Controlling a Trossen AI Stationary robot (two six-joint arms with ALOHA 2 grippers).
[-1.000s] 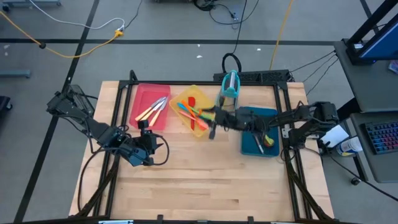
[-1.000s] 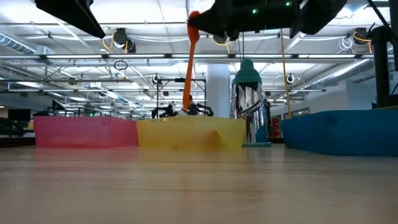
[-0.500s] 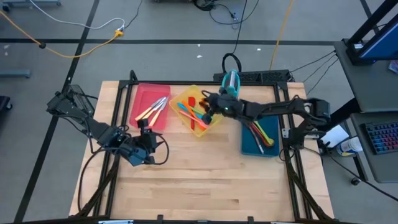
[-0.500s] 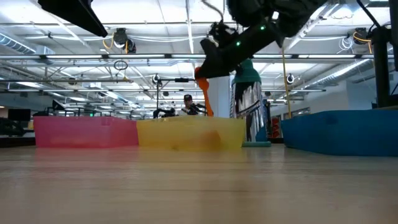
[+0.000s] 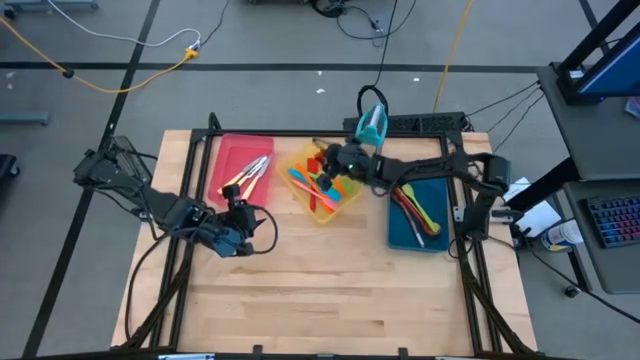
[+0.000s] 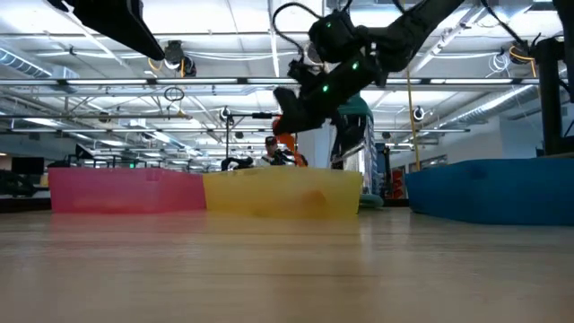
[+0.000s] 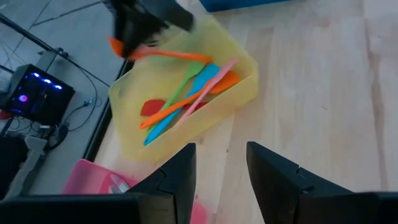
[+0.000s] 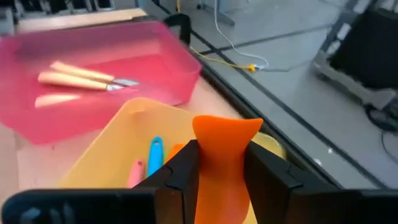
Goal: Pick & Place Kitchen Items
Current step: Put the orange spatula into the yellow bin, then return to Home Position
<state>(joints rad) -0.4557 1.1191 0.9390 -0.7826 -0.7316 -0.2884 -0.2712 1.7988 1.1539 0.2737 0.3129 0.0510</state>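
Observation:
My right gripper point(image 5: 334, 168) hangs over the yellow tray point(image 5: 345, 203) and is shut on an orange spatula point(image 8: 224, 134). The tray holds several utensils: blue, orange, pink and green spatulas and a red one point(image 7: 186, 99). It also shows in the low view point(image 6: 282, 193). Cream-handled knives point(image 5: 245, 176) lie in the pink tray point(image 5: 232, 150). More utensils point(image 5: 415, 210) lie in the blue tray point(image 5: 400, 238). My left gripper point(image 5: 238, 238) is open and empty above the bare table, near the pink tray's near edge. My right gripper pinches the orange spatula between its two fingers near its wide blade end point(image 8: 222, 149). The blade sticks out past the fingertips. The long handle point(image 7: 180, 56) reaches out over the yellow tray, near level. Whether the handle's free end touches the utensils below, I cannot tell.
A teal-framed upright holder point(image 5: 371, 127) stands at the far edge behind the yellow tray, close to my right arm. Bare wooden table point(image 5: 330, 290) lies toward the near edge. The left wrist view looks over the yellow tray's rim point(image 7: 242, 93).
My right gripper has carried the orange spatula toward the table's far side, still over the yellow tray, and has come down. It has tipped, so the spatula, which hung upright below it, now lies near level.

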